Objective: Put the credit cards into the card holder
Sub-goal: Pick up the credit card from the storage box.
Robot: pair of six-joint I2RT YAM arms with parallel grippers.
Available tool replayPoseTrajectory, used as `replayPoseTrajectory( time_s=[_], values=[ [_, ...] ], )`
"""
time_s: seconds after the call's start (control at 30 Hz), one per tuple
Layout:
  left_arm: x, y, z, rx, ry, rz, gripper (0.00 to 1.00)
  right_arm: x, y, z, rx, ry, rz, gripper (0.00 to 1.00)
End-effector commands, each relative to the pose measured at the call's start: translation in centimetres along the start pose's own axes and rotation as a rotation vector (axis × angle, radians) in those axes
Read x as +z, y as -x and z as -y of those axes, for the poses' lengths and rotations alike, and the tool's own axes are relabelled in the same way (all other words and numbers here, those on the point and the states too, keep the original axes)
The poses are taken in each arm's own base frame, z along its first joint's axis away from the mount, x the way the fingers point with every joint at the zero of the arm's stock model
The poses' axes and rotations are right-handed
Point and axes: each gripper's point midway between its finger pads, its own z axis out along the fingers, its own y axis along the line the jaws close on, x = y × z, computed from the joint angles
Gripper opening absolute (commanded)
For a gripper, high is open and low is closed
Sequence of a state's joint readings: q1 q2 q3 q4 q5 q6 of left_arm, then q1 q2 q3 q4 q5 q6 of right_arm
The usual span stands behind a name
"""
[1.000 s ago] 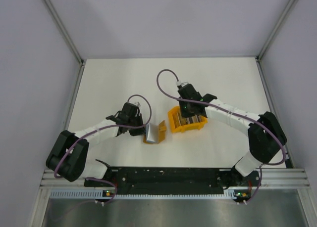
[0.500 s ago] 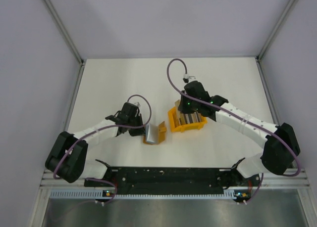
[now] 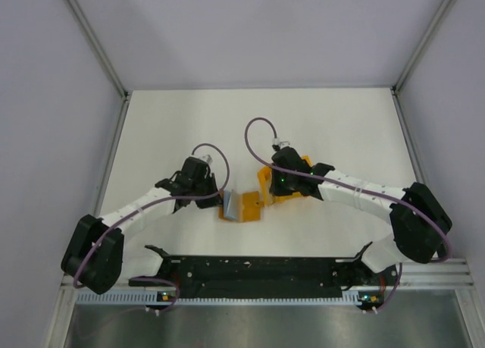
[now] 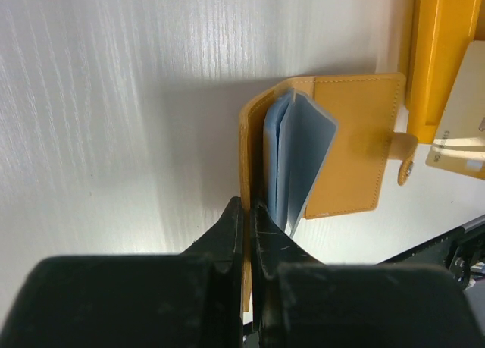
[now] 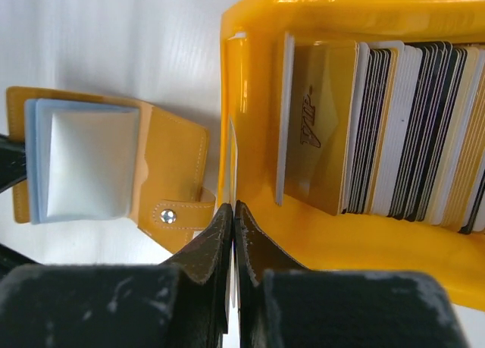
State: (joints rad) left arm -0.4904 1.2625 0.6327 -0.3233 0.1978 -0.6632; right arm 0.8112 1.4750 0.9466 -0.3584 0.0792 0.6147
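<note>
Left hand (image 4: 248, 211), closed, pinches the stitched mustard cover of the open card holder (image 4: 356, 136), its grey sleeves (image 4: 303, 158) fanned. Right hand (image 5: 233, 211), closed, nips one thin pale card (image 5: 232, 158) edge-on against the glossy orange bin (image 5: 303, 249) wall. The credit cards (image 5: 424, 136) stand packed inside. Grained white counter (image 5: 114, 37) lies beyond the holder.

Card holder (image 5: 170, 177): mustard-orange folding wallet; open, pale grey-blue sleeves fanned; clasp tab with snap; flat, just beside bin (image 5: 341, 242). Credit cards (image 5: 409, 128): black, white, beige; on edge, packed row inside bin.
</note>
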Motion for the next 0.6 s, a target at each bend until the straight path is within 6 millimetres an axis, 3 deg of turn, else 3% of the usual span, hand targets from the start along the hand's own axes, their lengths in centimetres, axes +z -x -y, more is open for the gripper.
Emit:
replayPoseTrajectory(
  time_s=[0.0, 0.2, 0.4, 0.47, 0.57],
  values=[
    [-1.1, -0.3, 0.5, -0.009, -0.028, 0.017, 0.00, -0.8, 1.3, 2.2, -0.009, -0.086, 0.094, 0.00],
    [-1.4, -0.8, 0.2, -0.006, -0.026, 0.025, 0.00, -1.8, 2.3, 4.4, -0.011, -0.124, 0.130, 0.00],
    [-1.5, -0.4, 0.4, 0.016, -0.046, 0.056, 0.00, -3.5, 3.2, 0.8, -0.057, -0.001, 0.189, 0.00],
    [-1.6, -0.2, 0.5, 0.022, -0.050, 0.069, 0.00, -3.8, 2.5, -0.3, -0.100, -0.004, 0.184, 0.00],
    [-1.8, 0.1, 0.0, 0.036, -0.027, 0.094, 0.00, -3.0, 0.4, -0.1, -0.141, -0.042, 0.126, 0.00]
  ],
)
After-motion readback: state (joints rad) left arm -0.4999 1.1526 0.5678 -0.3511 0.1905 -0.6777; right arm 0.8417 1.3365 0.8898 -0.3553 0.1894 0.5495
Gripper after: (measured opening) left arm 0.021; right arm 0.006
